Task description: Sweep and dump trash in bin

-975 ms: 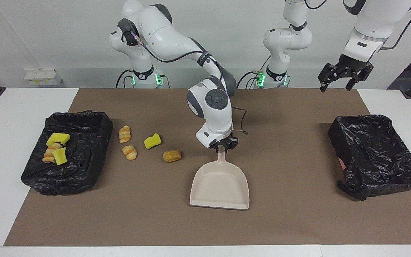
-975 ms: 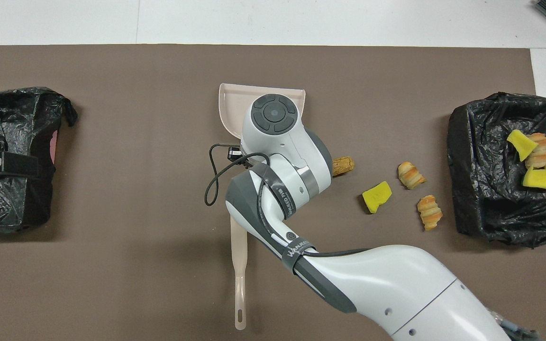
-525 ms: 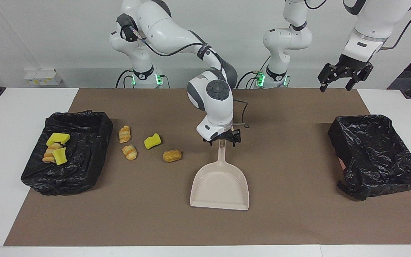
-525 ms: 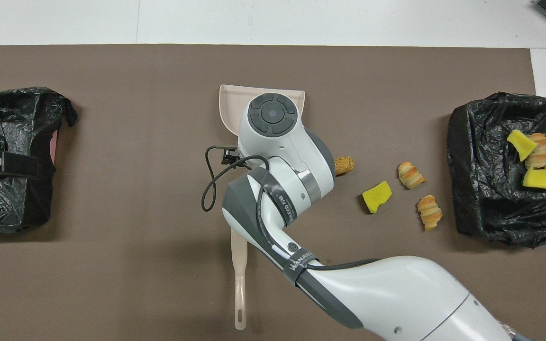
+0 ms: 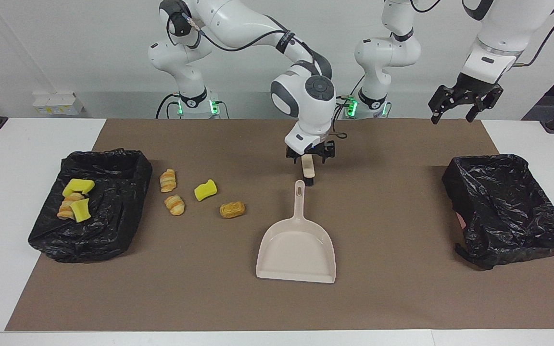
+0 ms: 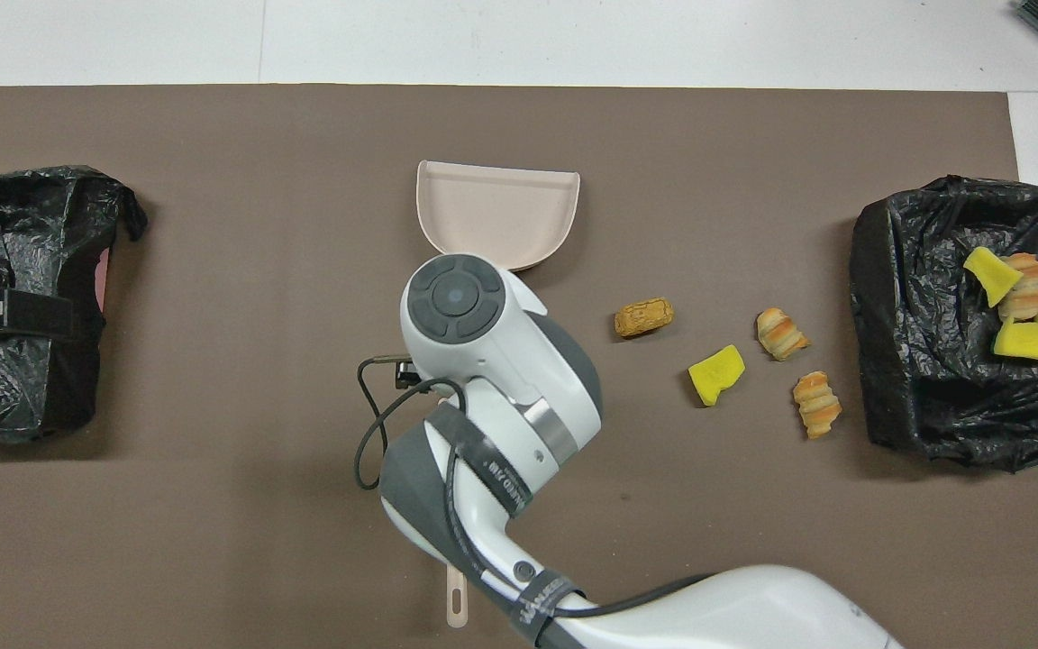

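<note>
Trash: 4 loose bits on the mat – pastry, sponge, 2 croissants – strung between dustpan and bin; more bits already inside the bin.
Bin: black-lined bin at right arm's end; the 2 croissants lie just beside its wall, so prob. a short sweep.
Dustpan: dustpan flat mid-mat, nobody holding it, mouth facing away from robots, handle toward them.
Brush: brush just past the handle tip, nearer robots.
Right gripper: right gripper over brush, fingers spread wide, nothing held.
Left gripper: left gripper waits, open, empty, raised near 2nd bin.
Room: bare mat all round pan; mat edges well apart.
</note>
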Controlling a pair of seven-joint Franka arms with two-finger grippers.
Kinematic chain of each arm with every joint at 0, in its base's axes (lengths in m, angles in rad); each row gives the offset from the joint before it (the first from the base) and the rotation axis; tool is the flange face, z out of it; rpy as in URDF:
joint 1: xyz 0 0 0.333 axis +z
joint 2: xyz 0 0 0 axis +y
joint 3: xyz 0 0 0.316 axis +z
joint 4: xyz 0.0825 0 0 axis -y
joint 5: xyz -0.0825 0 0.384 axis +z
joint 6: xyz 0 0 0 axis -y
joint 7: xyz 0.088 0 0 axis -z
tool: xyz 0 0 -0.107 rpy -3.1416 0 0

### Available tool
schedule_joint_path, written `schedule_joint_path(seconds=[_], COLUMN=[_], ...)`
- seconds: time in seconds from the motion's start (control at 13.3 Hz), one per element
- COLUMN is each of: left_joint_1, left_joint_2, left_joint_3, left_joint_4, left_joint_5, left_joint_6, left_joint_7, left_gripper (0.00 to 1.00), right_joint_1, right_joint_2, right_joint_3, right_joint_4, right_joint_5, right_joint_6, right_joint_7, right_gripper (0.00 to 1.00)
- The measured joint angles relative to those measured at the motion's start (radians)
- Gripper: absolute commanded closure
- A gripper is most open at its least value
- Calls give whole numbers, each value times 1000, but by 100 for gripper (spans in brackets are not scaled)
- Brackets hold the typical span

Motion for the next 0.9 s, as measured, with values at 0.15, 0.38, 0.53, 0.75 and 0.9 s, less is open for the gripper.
schedule_joint_path(seconds=[0.15, 0.38, 0.53, 0.75, 0.9], left_joint_1=[0, 0, 0, -14, -56], left_joint_2=[0, 0, 0, 4, 33], left_joint_3=[0, 0, -3, -33, -44], left_joint_4=[0, 0, 0, -4, -16], left_joint_5=[0, 0, 0, -3, -6], left_joint_6=[0, 0, -11, 45, 175], left_joint_7=[0, 0, 0, -4, -24], left_gripper=[0, 0, 0, 0, 0], right_joint_1=[50, 114, 137, 145, 147], right_joint_2=[-64, -166, -224, -263, -266], right_joint_3=[1, 3, 4, 11, 14], right_joint_4=[-94, -302, -416, -486, -499], right_joint_5=[0, 16, 28, 80, 101], right_joint_6=[23, 165, 211, 214, 219], right_joint_7=[50, 106, 111, 111, 109], right_gripper=[0, 0, 7, 22, 27])
